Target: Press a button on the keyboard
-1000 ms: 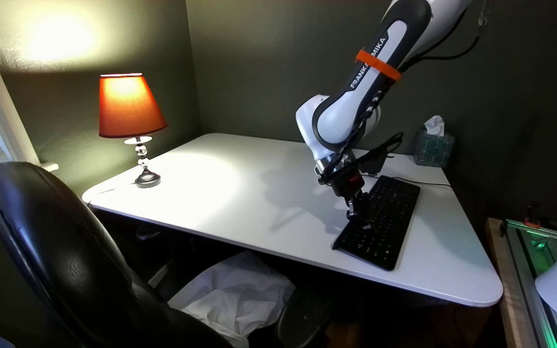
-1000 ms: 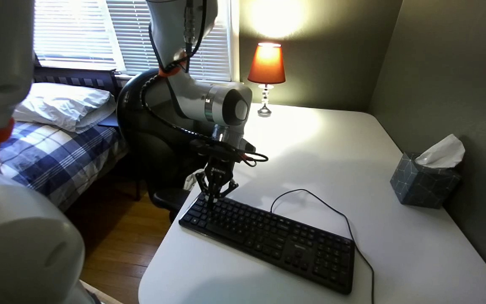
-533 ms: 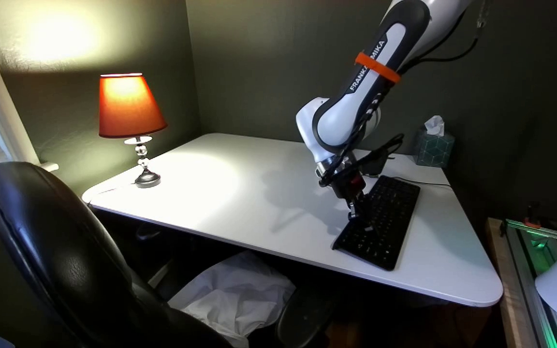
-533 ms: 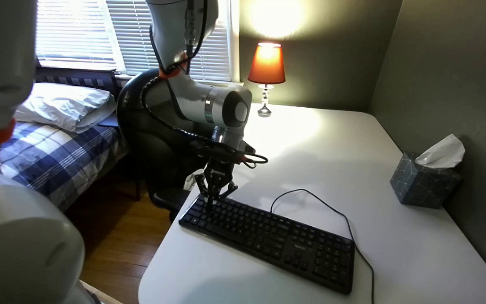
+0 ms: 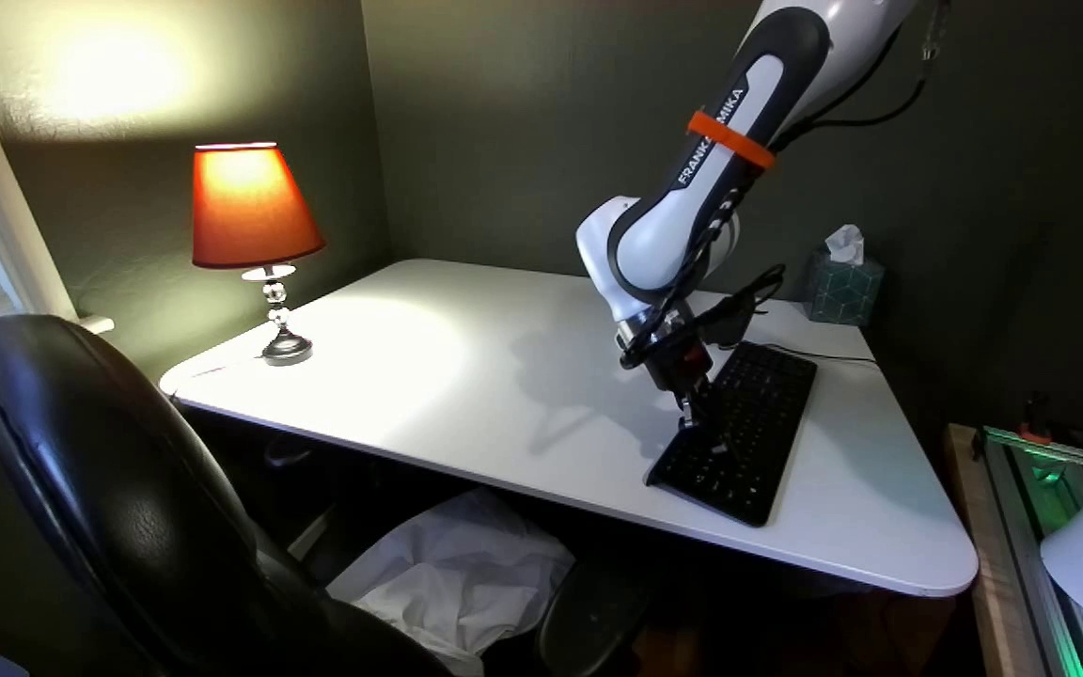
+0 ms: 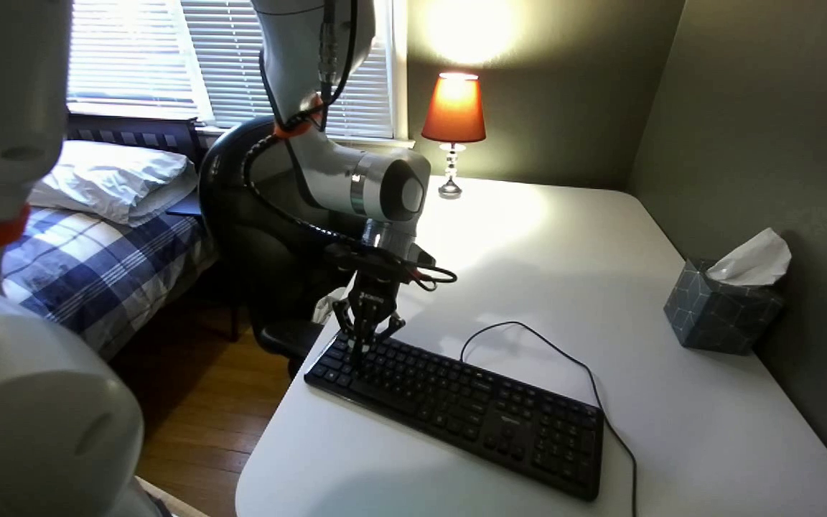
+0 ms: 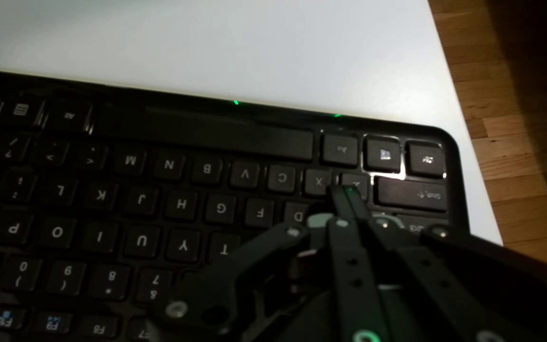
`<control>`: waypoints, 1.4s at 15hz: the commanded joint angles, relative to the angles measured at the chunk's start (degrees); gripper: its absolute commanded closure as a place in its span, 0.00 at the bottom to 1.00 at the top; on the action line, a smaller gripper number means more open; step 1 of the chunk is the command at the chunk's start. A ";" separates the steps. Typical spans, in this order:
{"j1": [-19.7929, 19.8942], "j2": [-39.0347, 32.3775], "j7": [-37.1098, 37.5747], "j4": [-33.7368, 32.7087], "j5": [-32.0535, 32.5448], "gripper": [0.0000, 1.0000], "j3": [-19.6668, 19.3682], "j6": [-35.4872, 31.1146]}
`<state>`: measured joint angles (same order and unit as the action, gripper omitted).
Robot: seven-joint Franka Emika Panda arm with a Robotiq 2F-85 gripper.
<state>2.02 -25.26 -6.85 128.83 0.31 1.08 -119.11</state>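
Observation:
The keyboard is flat and black with rows of small black keys. It lies on the white desk in both exterior views (image 5: 772,400) (image 6: 471,406). It fills much of the wrist view (image 7: 159,204), with its letters upside down. My gripper (image 7: 348,191) is shut, its fingertips side by side with nothing between them. The fingertips partly cover the Z key (image 7: 355,181), beside the X key (image 7: 318,182). I cannot tell whether they touch it. In both exterior views the gripper (image 5: 720,449) (image 6: 358,353) points down at the keyboard's end near the desk edge.
A thin black cable (image 6: 577,361) curves over the desk (image 6: 564,244) behind the keyboard. A tissue box (image 6: 722,312) stands by the wall. A lamp with a red shade (image 5: 255,207) stands at the desk's far end. A black chair (image 5: 118,498) is at the desk's edge.
My arm has come down slightly toward the keyboard, and the shut fingertips have shifted a little. The keyboard has not moved.

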 commanded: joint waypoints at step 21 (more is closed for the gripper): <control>-0.02 10.47 -0.29 6.49 -0.56 0.38 -0.06 -3.09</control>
<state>2.22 -18.66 -6.94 131.59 0.32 1.10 -119.42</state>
